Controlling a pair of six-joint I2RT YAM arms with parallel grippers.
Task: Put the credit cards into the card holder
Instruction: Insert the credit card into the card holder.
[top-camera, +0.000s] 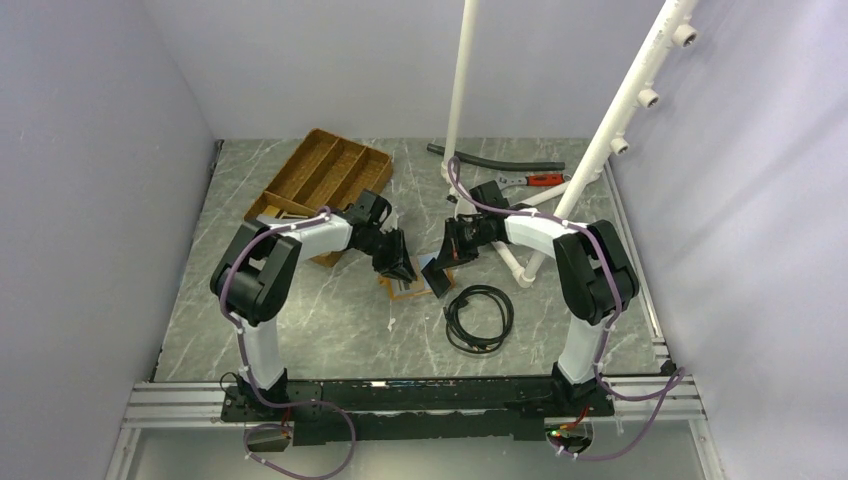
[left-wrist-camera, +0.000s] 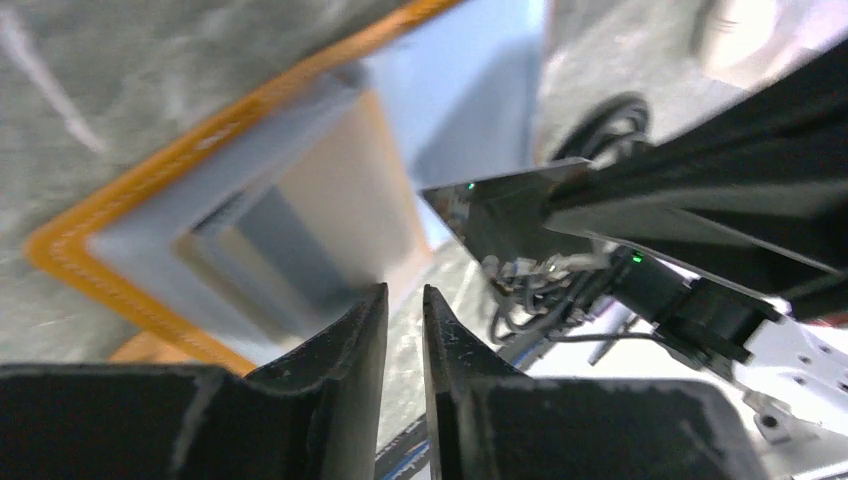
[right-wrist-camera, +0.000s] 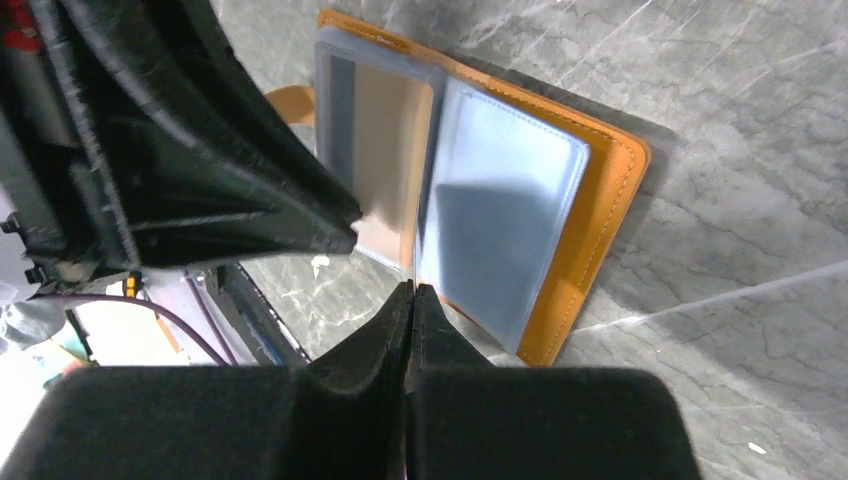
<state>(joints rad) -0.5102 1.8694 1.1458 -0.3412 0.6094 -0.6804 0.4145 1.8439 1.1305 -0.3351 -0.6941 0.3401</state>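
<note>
The card holder lies open on the marble table between the two grippers, orange outside with pale blue pockets. A tan insert sits in its left pocket. My right gripper is shut on a dark credit card, held edge-first over the holder's fold. My left gripper hovers at the holder's left pocket. Its jaws stand a narrow gap apart with the table showing between them. One of its fingertips sits against the pocket's edge.
A brown wooden compartment tray stands at the back left. A black cable coil lies just right of the holder. White pipes rise behind the right arm, with a black hose and a red-handled wrench further back.
</note>
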